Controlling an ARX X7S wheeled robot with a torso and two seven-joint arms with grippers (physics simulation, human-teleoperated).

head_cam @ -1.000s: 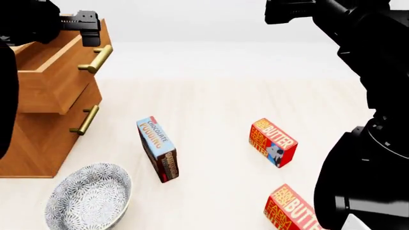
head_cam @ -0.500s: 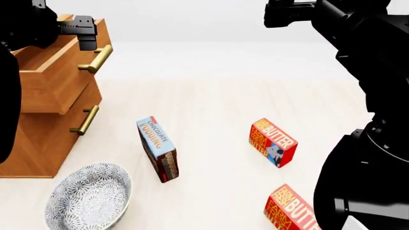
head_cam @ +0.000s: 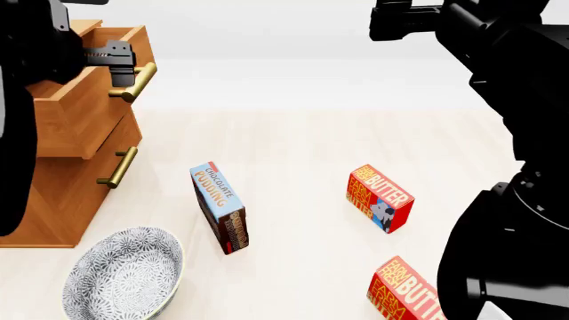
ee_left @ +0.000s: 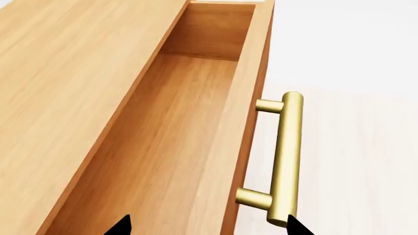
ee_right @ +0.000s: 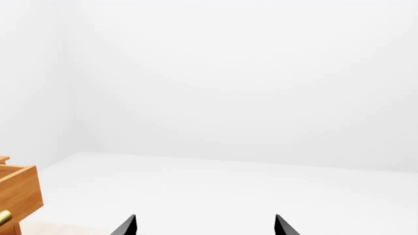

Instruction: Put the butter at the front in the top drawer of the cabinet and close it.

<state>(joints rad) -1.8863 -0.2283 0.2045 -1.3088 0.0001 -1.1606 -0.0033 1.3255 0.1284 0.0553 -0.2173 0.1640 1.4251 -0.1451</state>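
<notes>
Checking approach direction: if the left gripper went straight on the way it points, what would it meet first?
Probably the top drawer: the left gripper straddles its front panel, one finger over the open inside, the other by the brass handle. Depth is unclear.

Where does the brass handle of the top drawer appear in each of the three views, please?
Head view: the brass handle sits upper left, on the open top drawer, at the left tool.
Left wrist view: it fills the right-centre, running along the drawer front.
Right wrist view: only its tip shows at the lower left edge.
Shared landmark: the orange-brown drawer front shows in all three.
</notes>
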